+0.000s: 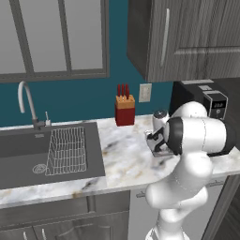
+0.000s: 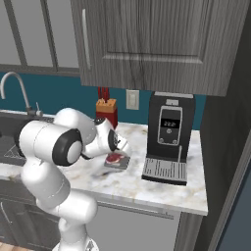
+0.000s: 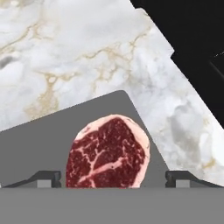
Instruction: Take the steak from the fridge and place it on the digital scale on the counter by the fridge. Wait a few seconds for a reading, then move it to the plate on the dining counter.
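The steak [image 3: 108, 153], a red slab with pale marbling, lies flat on the grey digital scale [image 3: 52, 131]. My gripper [image 3: 113, 178] hangs just above it, open, with one dark fingertip [image 3: 43, 177] on each side and neither touching the meat. From the right base view the steak [image 2: 113, 158] rests on the scale [image 2: 120, 163] on the marbled counter [image 2: 132, 182], under my bent wrist. In the left base view my arm hides most of the scale [image 1: 157, 149]. The plate and the dining counter are out of view.
A black coffee machine [image 2: 169, 137] stands just right of the scale. A red knife block [image 1: 124, 110] stands at the wall behind. The dark sink [image 1: 28, 150] with a wire rack [image 1: 68, 150] and faucet lies to the left. Grey cabinets hang overhead.
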Motion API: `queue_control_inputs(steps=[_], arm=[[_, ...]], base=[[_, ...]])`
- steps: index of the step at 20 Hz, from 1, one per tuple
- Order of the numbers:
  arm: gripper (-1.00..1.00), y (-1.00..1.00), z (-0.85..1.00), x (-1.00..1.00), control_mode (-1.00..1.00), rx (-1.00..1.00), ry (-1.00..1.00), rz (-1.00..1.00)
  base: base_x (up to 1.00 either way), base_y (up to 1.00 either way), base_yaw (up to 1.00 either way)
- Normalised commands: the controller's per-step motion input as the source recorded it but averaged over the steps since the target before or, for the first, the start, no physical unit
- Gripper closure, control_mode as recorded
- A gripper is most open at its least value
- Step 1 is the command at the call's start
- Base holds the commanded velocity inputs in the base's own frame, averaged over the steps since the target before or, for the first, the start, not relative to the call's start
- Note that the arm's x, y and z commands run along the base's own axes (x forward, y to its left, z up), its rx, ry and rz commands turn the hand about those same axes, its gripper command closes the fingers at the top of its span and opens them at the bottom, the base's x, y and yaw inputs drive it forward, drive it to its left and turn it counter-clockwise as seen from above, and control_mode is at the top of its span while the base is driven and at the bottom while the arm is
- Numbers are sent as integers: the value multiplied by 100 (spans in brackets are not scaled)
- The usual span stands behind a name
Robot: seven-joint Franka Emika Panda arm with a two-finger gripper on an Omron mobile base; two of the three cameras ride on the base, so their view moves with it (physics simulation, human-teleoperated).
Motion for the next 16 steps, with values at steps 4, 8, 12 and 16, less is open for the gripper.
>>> queue_control_inputs(steps=[4,8,12,16], arm=[[-100,0,68,-61,-100,1,-23,0],[-100,0,87,-45,-100,5,-20,0],[-100,0,58,-11,-100,6,-6,0],[-100,0,40,0,-100,9,0,0]], base=[[0,0,0],[0,0,0],[0,0,0],[0,0,0]])
